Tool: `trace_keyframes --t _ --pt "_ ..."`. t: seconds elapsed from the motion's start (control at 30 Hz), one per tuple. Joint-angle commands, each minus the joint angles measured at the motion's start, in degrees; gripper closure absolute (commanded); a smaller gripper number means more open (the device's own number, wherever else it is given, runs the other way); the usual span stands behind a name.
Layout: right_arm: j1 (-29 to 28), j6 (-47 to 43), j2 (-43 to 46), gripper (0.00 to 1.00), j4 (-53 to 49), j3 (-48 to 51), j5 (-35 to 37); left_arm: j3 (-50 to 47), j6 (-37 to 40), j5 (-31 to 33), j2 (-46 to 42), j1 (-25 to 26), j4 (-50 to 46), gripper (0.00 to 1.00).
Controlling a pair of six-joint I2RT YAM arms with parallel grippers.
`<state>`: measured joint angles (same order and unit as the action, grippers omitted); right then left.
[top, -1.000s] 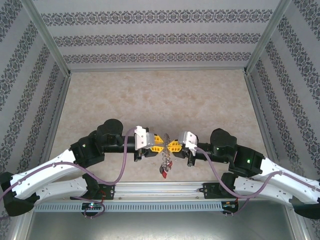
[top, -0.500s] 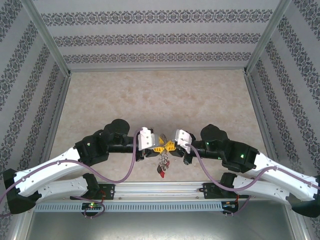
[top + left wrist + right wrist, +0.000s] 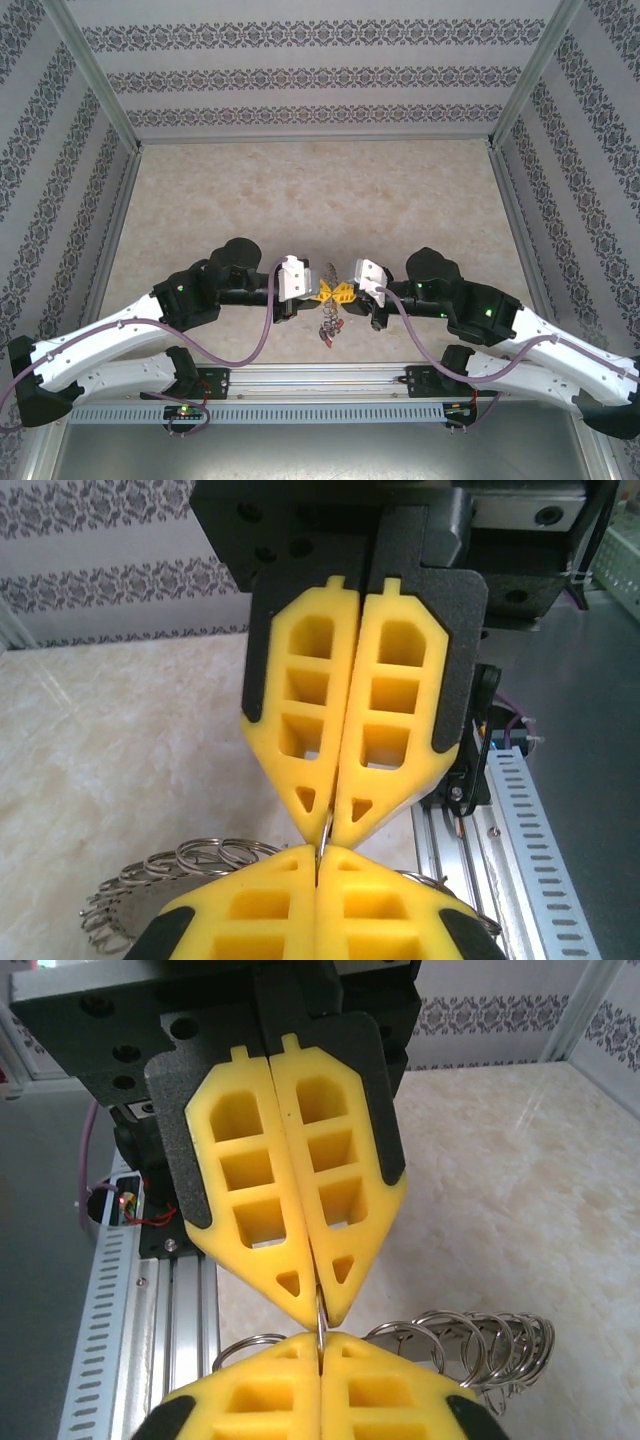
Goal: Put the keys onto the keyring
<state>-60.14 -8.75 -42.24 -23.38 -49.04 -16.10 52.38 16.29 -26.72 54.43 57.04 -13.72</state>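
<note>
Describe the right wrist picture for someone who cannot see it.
Two yellow plastic grippers meet tip to tip, both shut on a thin silvery metal keyring: the left gripper pointing down from above, the right gripper at the bottom edge. The ring's wire loops fan out to either side over a beige marbled table.

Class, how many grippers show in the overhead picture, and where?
2. The left gripper and the right gripper meet tip to tip by the near table edge, both shut on the keyring.

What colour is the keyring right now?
The keyring is silvery-grey metal, a row of shiny wire loops. It shows best in the right wrist view.
</note>
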Motion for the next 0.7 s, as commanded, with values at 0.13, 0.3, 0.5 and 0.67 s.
trace_keyframes --t 0.13,0.3,0.5,0.67 --pt "0.2 3.8 4.7 0.63 5.2 3.4 -1.5 -2.5 -1.5 -2.4 -4.6 0.2 5.7 1.00" --pt "0.2 7.0 7.0 0.63 7.6 6.7 -2.5 -3.5 -2.5 -4.8 -6.1 -0.1 7.7 1.00" --pt "0.2 8.5 5.7 0.66 8.9 7.7 -4.4 -4.2 -3.6 -6.3 -7.2 -0.2 9.9 1.00" --pt "0.2 9.0 3.9 0.60 11.0 8.1 -7.8 -4.4 -4.0 -6.4 -7.6 -0.3 10.2 1.00"
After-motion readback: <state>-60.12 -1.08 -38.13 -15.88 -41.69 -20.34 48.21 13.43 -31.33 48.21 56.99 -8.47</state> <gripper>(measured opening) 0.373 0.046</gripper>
